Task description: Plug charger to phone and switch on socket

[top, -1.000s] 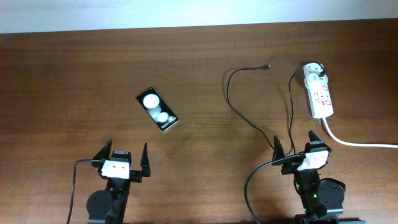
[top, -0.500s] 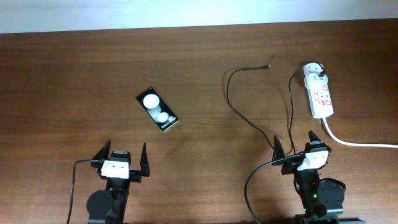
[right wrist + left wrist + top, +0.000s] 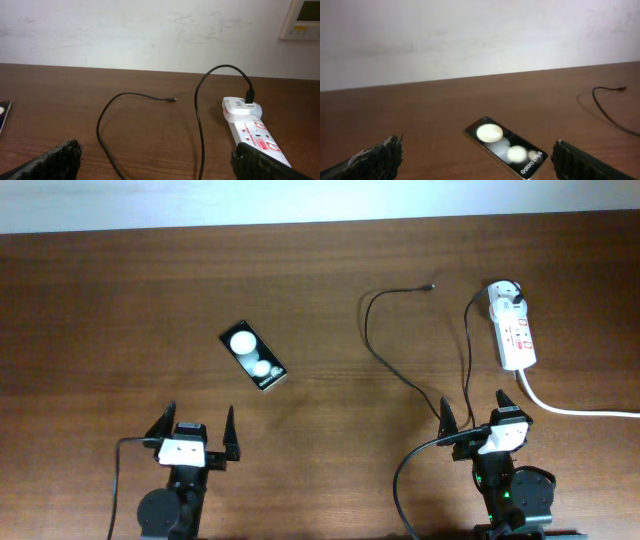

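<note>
While nothing laid on the bench [image 3: 120, 300] is seen to have shifted, the left claw [image 3: 200, 412] is found hardly moved since half a second ago. It is held wide open, with nothing gripped. The right claw [image 3: 472, 400] is kept as before, equally spread and empty. The socket [image 3: 515, 335] is laid at the far right, with the charger [image 3: 365, 325] plugged into its far end. The phone [image 3: 254, 356] is laid face up left of centre, well apart from the loose plug tip [image 3: 431, 286].
</note>
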### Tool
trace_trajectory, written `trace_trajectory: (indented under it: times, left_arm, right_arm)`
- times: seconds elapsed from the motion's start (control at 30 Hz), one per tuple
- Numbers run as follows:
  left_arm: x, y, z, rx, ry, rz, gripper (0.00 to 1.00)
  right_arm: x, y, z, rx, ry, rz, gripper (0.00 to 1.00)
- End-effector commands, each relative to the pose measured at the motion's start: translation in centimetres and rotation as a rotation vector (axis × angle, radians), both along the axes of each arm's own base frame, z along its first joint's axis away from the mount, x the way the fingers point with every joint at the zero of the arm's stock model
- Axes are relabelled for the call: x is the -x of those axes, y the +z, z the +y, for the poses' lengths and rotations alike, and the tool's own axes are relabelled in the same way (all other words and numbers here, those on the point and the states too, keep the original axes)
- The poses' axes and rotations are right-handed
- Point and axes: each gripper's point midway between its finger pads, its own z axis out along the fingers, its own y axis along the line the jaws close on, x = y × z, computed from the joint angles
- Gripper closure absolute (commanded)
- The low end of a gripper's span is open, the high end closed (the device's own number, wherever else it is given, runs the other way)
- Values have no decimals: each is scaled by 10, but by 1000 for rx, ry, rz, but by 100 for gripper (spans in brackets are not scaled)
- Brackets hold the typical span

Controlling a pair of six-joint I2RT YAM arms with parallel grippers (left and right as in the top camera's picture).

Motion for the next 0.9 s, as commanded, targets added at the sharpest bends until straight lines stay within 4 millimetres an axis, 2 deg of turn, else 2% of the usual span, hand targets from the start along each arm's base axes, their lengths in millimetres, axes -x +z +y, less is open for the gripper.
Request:
trace_trajectory:
  times: [0.0, 0.17, 0.3, 0.5, 0.6, 0.7, 0.87]
  left_arm:
    - [5, 33, 1, 80, 4, -54, 1]
    - [21, 69, 2, 77, 1, -21, 1]
    - [20, 95, 2, 72, 3, 39, 1]
    - [-20, 107, -2, 44, 14, 358, 1]
    - [-35, 113, -18, 54, -64, 560, 1]
    - [-36, 109, -38, 91, -165, 737, 1]
    - [-22, 66, -67, 190, -315, 992, 1]
  right_arm:
    - [0, -1, -3, 7, -14, -1, 1]
    - [0, -1, -3, 7, -14, -1, 1]
    - [0, -1, -3, 7, -14, -1, 1]
    - [0, -1, -3, 7, -14, -1, 1]
    - [0, -1, -3, 7, -14, -1, 1]
    - [0, -1, -3, 7, -14, -1, 1]
    - [0, -1, -3, 7, -14, -1, 1]
